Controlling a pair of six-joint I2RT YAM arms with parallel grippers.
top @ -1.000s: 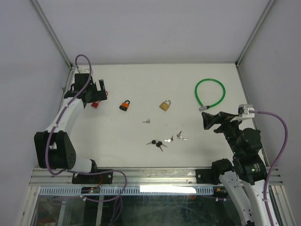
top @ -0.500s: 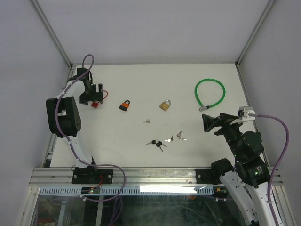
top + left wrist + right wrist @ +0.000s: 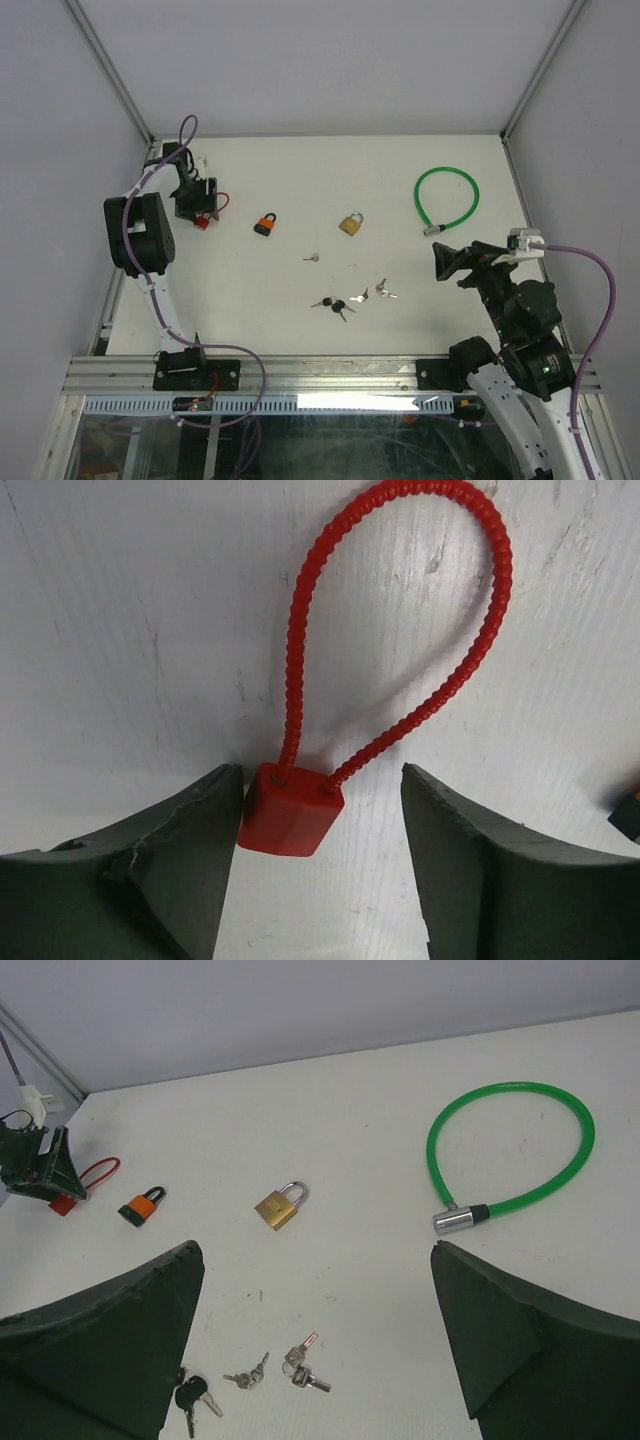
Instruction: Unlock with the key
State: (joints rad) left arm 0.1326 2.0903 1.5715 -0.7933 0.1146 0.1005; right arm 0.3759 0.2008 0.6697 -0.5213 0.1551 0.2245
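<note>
1. Red lock [image 3: 290,810] lies flat at 10 o'clock on the table [image 3: 300,170], its small blocky body nearest the fingers and its ribbed cable loop running away from them.
2. Left gripper [image 3: 320,775] straddles the body with jaws apart, nothing clamped. In the wrist view one finger sits just beside it at 9 o'clock and the other stands off at 3.
3. It looks light. The body seems hard and liable to skid, the cable springy. The body is the place to grip, since the loop would likely flex and twist.
4. Keys [image 3: 340,303] lie scattered toward 6 o'clock, well apart from the lock, with a lone key [image 3: 311,258] nearer centre. They are thin and flat, probably fiddly to lift. Which one fits cannot be told.
5. An orange padlock [image 3: 265,225] lies near the lock's 3 o'clock, with a brass padlock [image 3: 350,223] beyond it. A green cable lock [image 3: 447,200] is at 2 o'clock.
6. Right gripper [image 3: 318,1250] hangs at 4 o'clock, spread wide and empty.
</note>
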